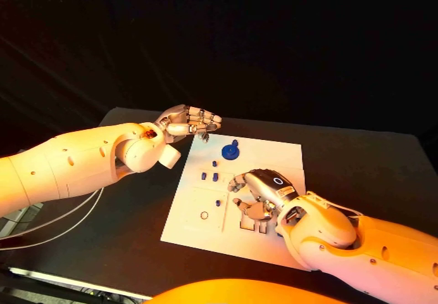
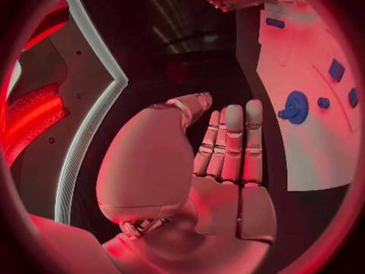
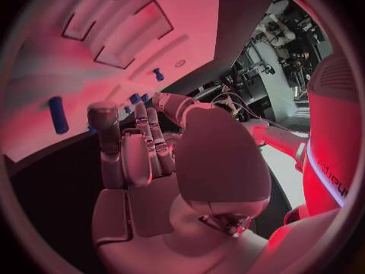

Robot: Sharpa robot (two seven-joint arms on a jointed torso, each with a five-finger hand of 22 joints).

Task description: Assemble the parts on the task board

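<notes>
Black tabletop (image 1: 365, 158) carrying white board (image 1: 264, 155), right robot hand (image 1: 258, 193) empty, fingers apart, high over its slots, left robot hand (image 1: 187, 121) empty beside the far corner, blue gear (image 1: 231, 151) and pegs lying loose, liable to be scattered.

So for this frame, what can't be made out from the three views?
- Head view: the right hand covers part of the task board, so any parts or slots under it are hidden.
- Head view: whether the left hand, fingers curled, pinches anything is too small to tell.
- Head view: the small blue parts are too small for their shapes to be read.
- Left wrist view: the blue gear sits at the bent rim, its seating unclear.
</notes>
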